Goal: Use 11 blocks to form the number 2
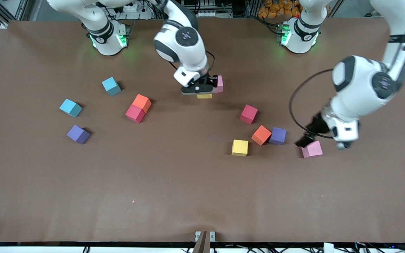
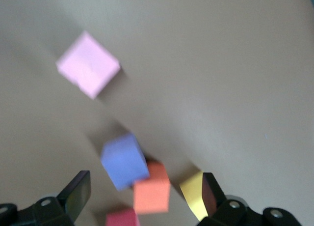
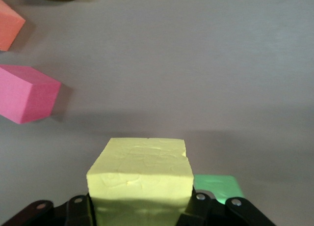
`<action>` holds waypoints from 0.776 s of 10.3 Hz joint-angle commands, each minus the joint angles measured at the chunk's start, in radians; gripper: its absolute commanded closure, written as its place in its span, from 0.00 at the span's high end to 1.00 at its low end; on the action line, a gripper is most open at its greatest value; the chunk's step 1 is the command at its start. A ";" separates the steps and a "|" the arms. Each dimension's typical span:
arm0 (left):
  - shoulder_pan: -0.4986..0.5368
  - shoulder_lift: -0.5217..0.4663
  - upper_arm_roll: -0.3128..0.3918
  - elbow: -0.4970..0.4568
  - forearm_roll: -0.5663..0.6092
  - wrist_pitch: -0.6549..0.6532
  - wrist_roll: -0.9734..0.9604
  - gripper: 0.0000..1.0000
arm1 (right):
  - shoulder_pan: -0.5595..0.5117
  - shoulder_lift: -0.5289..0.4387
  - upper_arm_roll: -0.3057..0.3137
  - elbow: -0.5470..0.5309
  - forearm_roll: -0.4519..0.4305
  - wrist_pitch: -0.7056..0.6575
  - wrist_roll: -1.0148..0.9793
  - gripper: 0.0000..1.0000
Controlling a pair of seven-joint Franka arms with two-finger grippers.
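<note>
Lowest on the table [image 1: 188, 196] lie a pink block [image 1: 312, 149] and a yellow block [image 1: 240, 147], with an orange block [image 1: 261, 135] touching a purple block [image 1: 278, 136] and a red block [image 1: 249, 114] just above them. Over that pink block hangs the left gripper [image 1: 306, 140], fingers spread wide and holding nothing. Farther up, the right gripper [image 1: 202, 88] is clamped on a second yellow block [image 3: 140, 179], right beside another pink block [image 1: 218, 83] and a green block [image 3: 217, 186]; no number 2 is formed yet.
</note>
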 commanded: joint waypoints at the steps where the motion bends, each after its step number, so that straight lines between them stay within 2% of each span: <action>1: 0.011 0.136 -0.008 0.082 0.194 -0.022 0.034 1.00 | 0.170 0.164 -0.138 0.203 -0.011 -0.027 0.020 0.33; 2: -0.002 0.147 -0.008 0.093 0.276 -0.036 0.059 1.00 | 0.224 0.195 -0.185 0.234 -0.014 -0.035 0.016 0.33; 4: -0.060 0.187 -0.008 0.181 0.324 -0.124 0.141 1.00 | 0.341 0.226 -0.274 0.239 -0.028 -0.033 -0.015 0.33; 7: -0.179 0.277 -0.006 0.364 0.326 -0.212 0.215 1.00 | 0.369 0.227 -0.289 0.231 -0.025 -0.035 -0.030 0.33; 8: -0.219 0.308 -0.003 0.402 0.374 -0.227 0.253 1.00 | 0.369 0.230 -0.289 0.228 -0.025 -0.035 -0.030 0.33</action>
